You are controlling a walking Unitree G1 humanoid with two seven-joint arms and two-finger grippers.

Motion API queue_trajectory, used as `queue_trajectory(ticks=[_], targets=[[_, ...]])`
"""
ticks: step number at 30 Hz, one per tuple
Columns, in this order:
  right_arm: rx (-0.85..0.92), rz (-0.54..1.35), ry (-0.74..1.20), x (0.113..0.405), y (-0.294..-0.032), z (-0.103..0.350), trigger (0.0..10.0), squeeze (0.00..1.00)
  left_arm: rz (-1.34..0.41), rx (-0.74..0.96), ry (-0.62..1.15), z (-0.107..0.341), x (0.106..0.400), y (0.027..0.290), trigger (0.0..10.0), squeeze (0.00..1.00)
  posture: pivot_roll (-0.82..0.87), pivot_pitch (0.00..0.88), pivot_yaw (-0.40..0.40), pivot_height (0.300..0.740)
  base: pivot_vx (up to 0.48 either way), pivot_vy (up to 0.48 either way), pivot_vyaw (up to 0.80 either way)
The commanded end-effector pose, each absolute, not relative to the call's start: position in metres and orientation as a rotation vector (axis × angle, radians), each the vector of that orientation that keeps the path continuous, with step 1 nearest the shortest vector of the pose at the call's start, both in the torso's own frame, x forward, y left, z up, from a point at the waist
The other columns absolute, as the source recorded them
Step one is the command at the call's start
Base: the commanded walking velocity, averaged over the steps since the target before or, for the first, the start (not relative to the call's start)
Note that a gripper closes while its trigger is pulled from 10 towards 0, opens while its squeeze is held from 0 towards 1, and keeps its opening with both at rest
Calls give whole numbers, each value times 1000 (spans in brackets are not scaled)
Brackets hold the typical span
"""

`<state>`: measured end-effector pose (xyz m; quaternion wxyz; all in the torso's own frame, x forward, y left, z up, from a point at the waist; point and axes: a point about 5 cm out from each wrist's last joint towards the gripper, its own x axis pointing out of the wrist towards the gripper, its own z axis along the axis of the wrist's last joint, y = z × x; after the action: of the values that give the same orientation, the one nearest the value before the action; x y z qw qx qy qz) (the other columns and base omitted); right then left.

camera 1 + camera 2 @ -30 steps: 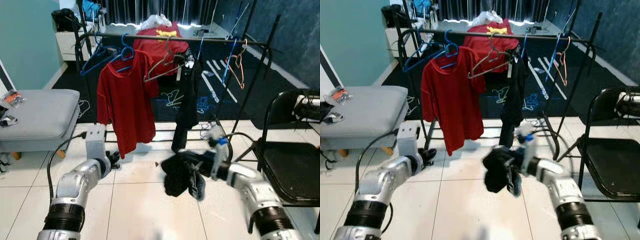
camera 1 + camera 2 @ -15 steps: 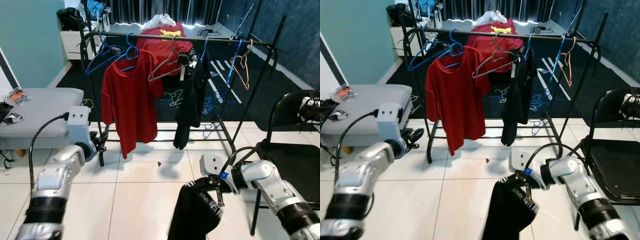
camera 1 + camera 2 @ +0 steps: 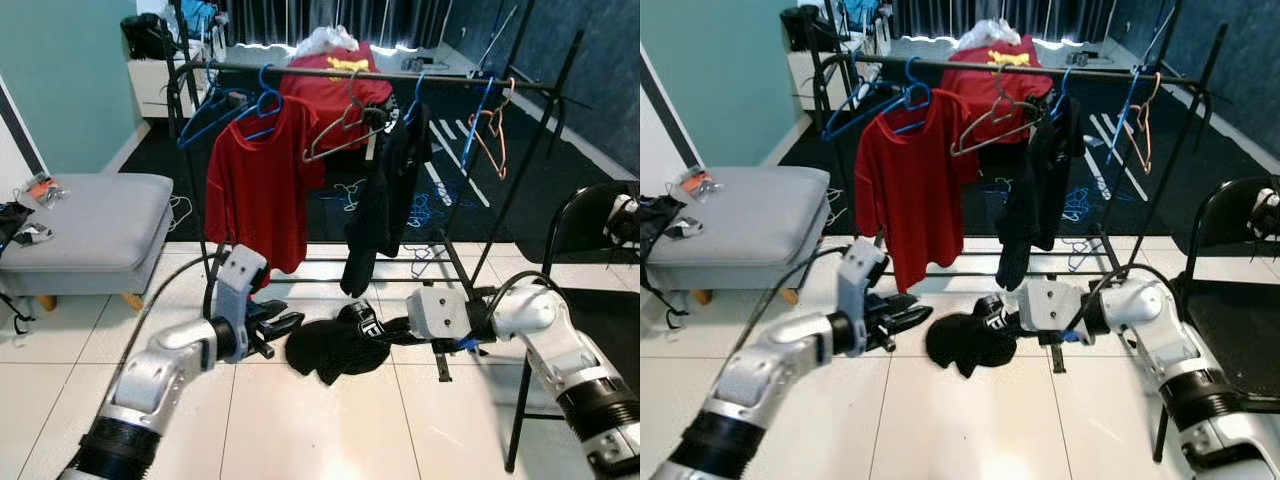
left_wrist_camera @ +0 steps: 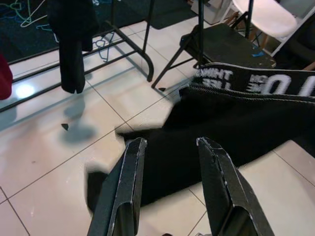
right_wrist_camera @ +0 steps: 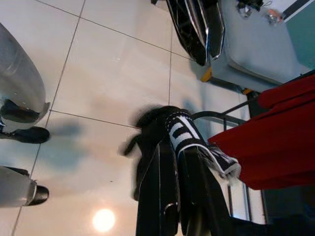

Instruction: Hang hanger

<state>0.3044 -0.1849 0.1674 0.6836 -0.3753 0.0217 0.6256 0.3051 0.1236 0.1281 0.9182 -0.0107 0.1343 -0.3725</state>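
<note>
The black garment [image 3: 335, 345] hangs in mid-air in front of the robot, low over the white tiled floor [image 3: 300, 420]. A band with white lettering runs along its upper edge. The right tool [image 5: 179, 162] holds it: its two black fingers are pressed together on the fabric at that lettered band. No hanger can be made out inside the garment.

The left tool [image 4: 170, 167] points at the garment from the other side. Its fingers [image 4: 129, 182] are spread, with the black cloth visible between and beyond them, and they do not touch it.

Behind the garment stands a black clothes rail [image 3: 350, 73]. A red T-shirt [image 3: 258, 185] hangs on a blue hanger [image 3: 262, 103] toward the rail's left. A bare grey hanger [image 3: 345, 125] hangs near the middle. A black piece of clothing [image 3: 385, 195] hangs just right of centre. An orange hanger [image 3: 488, 130] hangs near the right end. More blue hangers [image 3: 205, 110] sit at the far left of the rail.

A grey padded bench [image 3: 85, 235] stands on the robot's left. A black folding chair [image 3: 590, 260] stands on its right, beside the right arm.
</note>
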Motion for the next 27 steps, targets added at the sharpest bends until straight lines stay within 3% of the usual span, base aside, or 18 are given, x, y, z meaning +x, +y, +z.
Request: queue_trajectory(ticks=[1,8,17,18,20,23,26,27], targets=[[-872,1425,69,306,-189,166,0,0,-768,-30,257,132,309,123,10000,0,-132,38,-25,740,0,0,0],[-901,1483,69,312,-183,169,0,0,-712,-43,229,135,316,135,10000,0,-115,51,-44,740,0,0,0],[-942,1546,52,314,-178,174,0,0,-801,-116,219,136,316,151,10000,0,-119,64,-58,740,0,0,0],[-950,1564,22,314,-175,179,0,0,-792,-54,190,134,321,153,10000,1000,-123,61,-58,740,0,0,0],[-950,1564,22,314,-175,179,0,0,-792,-54,190,134,321,153,10000,1000,-123,61,-58,740,0,0,0],[-964,1623,-6,312,-171,180,0,0,-803,141,134,134,330,151,10000,1000,-127,61,-52,740,0,0,0],[-964,1623,-6,312,-171,180,0,0,-803,141,134,134,330,151,10000,1000,-127,61,-52,740,0,0,0],[-982,1665,3,308,-170,174,0,0,-804,243,119,137,336,149,10000,1000,-129,58,-50,740,0,0,0]])
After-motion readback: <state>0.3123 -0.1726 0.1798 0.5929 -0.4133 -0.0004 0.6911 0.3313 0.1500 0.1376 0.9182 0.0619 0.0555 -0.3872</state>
